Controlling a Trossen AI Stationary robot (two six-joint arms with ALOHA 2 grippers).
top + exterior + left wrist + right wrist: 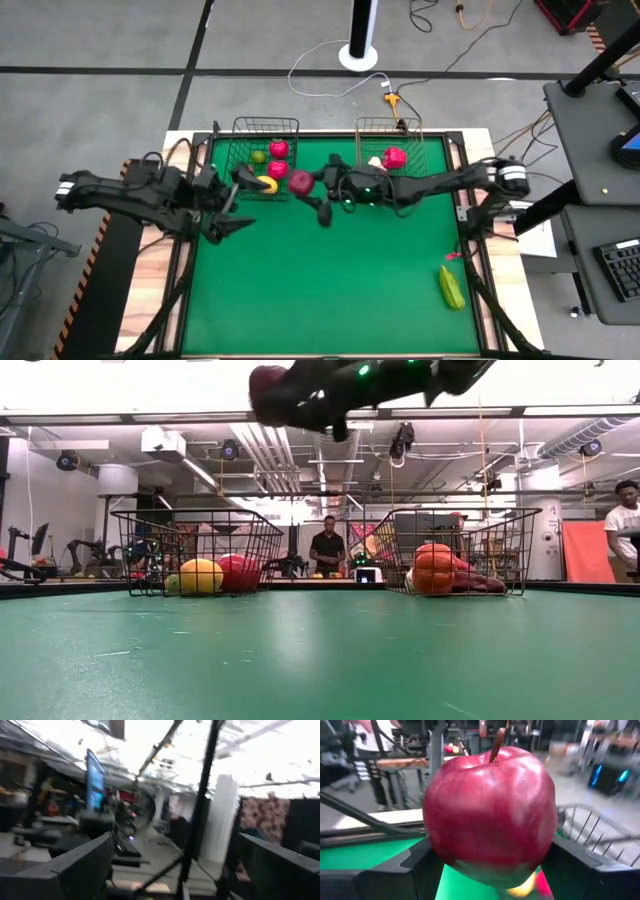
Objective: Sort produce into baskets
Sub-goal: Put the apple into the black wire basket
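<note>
The sorting looks well advanced but not finished. The black basket (pixel 266 130) at the far edge of the desk (pixel 330 280) already holds at least 4 pieces: a green one (pixel 259 156), 2 red ones (pixel 279 148) and a yellow one (pixel 267 184) at its near rim. The copper basket (pixel 388 128) beside it holds a red piece (pixel 394 157) and something white (pixel 375 162) next to it. The right gripper (pixel 303 186) is raised above the desk, just beside the near right corner of the black basket, and its fingers (pixel 395 870) are pinching a dark red apple (pixel 490 815) from both sides. In my judgement this apple is about to go into the black basket. The left gripper (pixel 232 212) waits in front of the same basket with its fingers (pixel 85 865) spread wide and empty. On the desk I see only 1 piece left, a green vegetable (pixel 452 287) near the front right corner, well apart from both baskets, with something small and red (pixel 452 257) just beside it that I cannot identify.
</note>
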